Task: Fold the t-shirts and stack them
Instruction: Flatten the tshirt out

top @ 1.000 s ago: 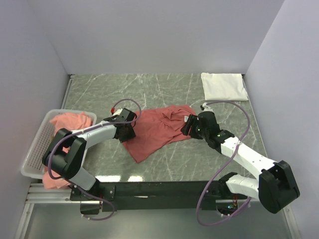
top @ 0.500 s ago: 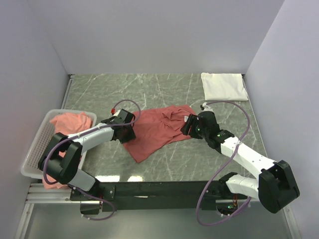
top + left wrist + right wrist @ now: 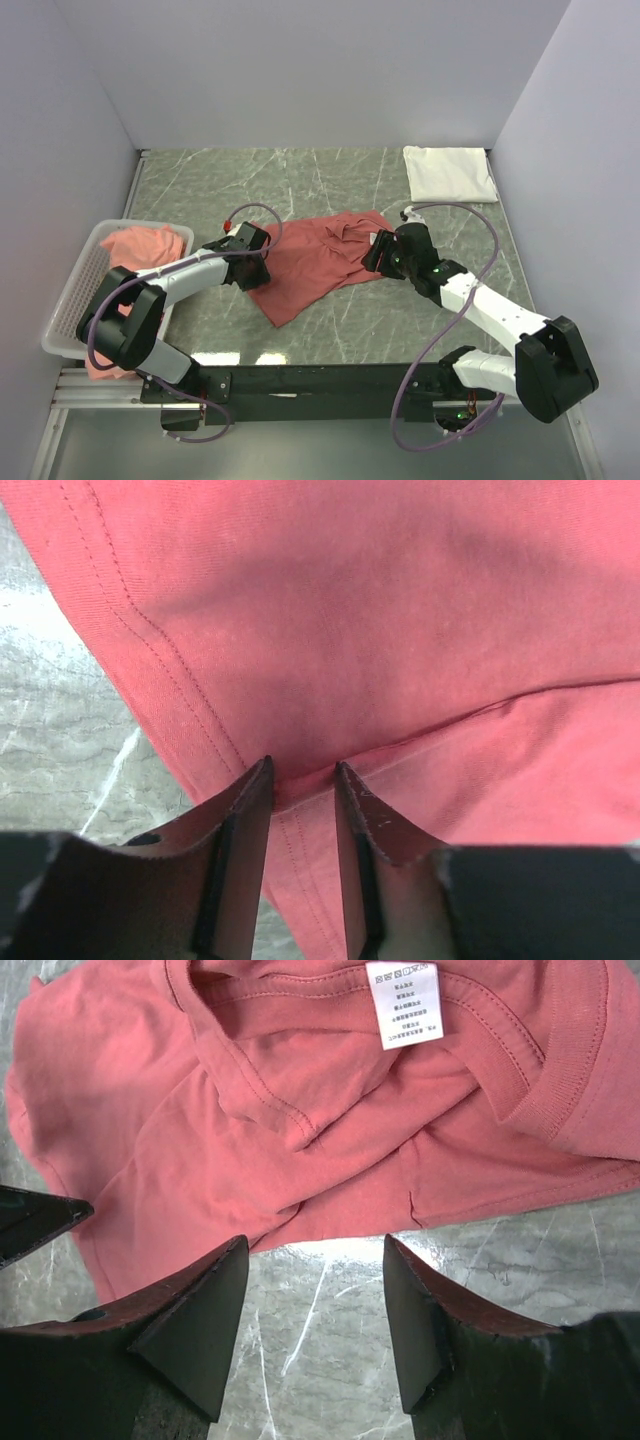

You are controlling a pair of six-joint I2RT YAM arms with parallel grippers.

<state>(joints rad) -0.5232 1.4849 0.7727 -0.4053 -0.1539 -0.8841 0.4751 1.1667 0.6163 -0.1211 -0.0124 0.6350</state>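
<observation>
- The coral t-shirt (image 3: 318, 262) lies crumpled at the middle of the table (image 3: 200, 190), collar towards 3 o'clock, neck label (image 3: 405, 1002) showing face up
- The left gripper (image 3: 302, 768) sits at the shirt's 9 o'clock edge, its jaws standing narrow about a ridge of cloth beside the stitched hem; whether they have bitten I cannot tell from the wrist view
- The right gripper (image 3: 315, 1242) hovers at the 3 o'clock edge just off the cloth near the collar, jaws wide apart and holding nothing
- Step in hand, as I judge it: seize two opposite edges and spread the shirt flat before any fold
- To do it well, the left should take a single layer at the hem, not the bunched fold, and the right should come down over the shoulder seam rather than bare stone – then both pull apart evenly
- The surface is green veined stone, smooth, so the cloth should slide
- A folded white t-shirt (image 3: 450, 172) rests at 1 o'clock
- A white basket (image 3: 75, 300) at 8 o'clock holds more coral shirts (image 3: 145, 245)
- Pale walls (image 3: 300, 70) close in three sides
</observation>
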